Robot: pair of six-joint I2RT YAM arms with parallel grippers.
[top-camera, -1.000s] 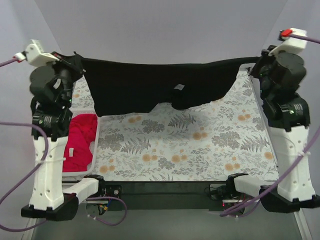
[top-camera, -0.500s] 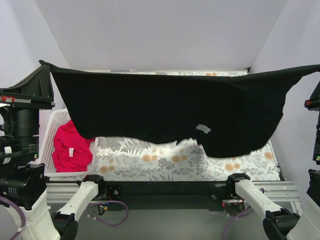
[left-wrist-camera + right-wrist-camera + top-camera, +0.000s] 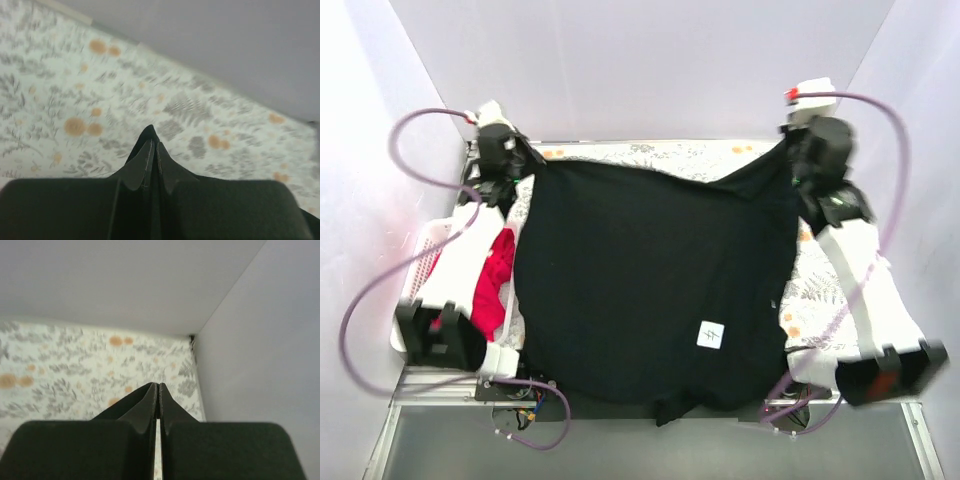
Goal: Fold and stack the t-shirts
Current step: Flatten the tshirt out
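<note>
The black t-shirt (image 3: 640,270) is held spread in the air over the table, its white neck label (image 3: 711,335) near the front and its near edge hanging over the table front. My left gripper (image 3: 527,165) is shut on the shirt's far left corner. My right gripper (image 3: 788,152) is shut on its far right corner. In the left wrist view the shut gripper (image 3: 151,143) has black cloth (image 3: 148,132) poking past the tips. In the right wrist view the gripper (image 3: 158,386) is shut, with black cloth (image 3: 116,407) beside it. The red-pink t-shirt (image 3: 492,285) lies bunched in the basket, partly hidden by the left arm.
The white lattice basket (image 3: 418,262) stands at the table's left edge. The floral table cover (image 3: 820,290) shows along the right side and at the far end (image 3: 75,100). White walls close in the back and sides (image 3: 250,340).
Both arms have swung from high and near the camera to the far end of the table. The black shirt, hanging stretched between them before, now billows out in the air over the table.
</note>
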